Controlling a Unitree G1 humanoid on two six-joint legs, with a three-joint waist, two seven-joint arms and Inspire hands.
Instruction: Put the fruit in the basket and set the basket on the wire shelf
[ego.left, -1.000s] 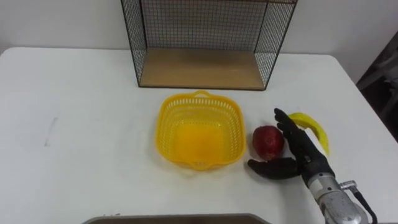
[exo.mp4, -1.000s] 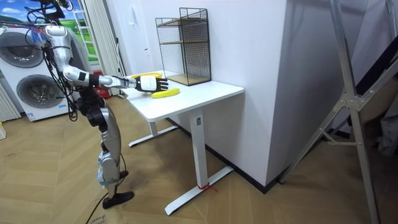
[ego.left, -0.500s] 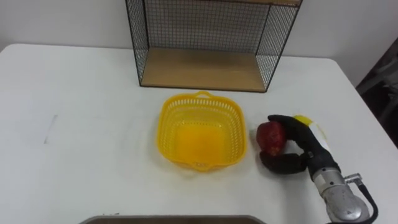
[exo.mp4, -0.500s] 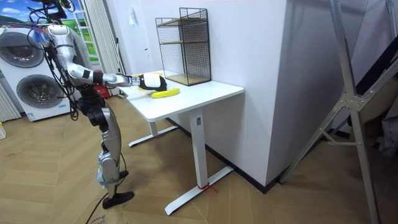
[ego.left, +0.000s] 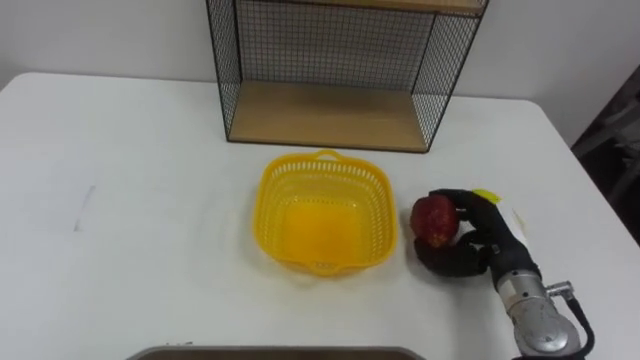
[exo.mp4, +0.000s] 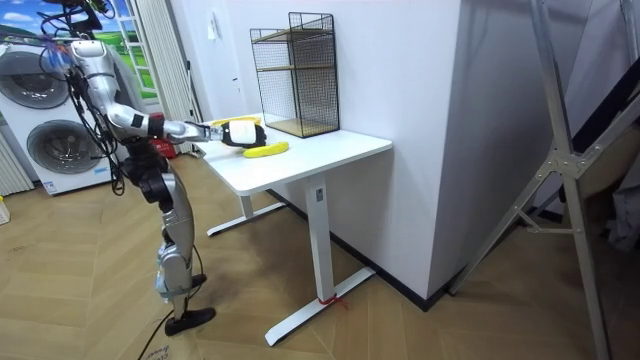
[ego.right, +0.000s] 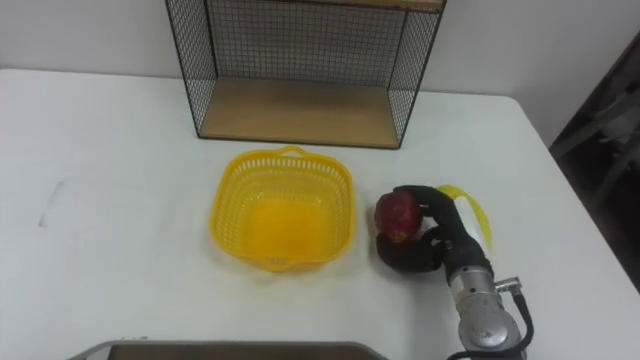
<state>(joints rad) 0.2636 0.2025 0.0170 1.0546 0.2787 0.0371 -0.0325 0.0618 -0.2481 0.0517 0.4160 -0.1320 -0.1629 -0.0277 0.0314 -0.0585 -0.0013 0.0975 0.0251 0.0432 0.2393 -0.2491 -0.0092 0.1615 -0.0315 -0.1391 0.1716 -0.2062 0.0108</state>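
Red round apple is gripped in the black right hand, near the white table's right edge.

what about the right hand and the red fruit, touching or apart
Touching. The left eye view shows the right hand, fingers curled round the red fruit.

Robot stands at white table end, right hand stretched over tabletop near banana; wire shelf behind.
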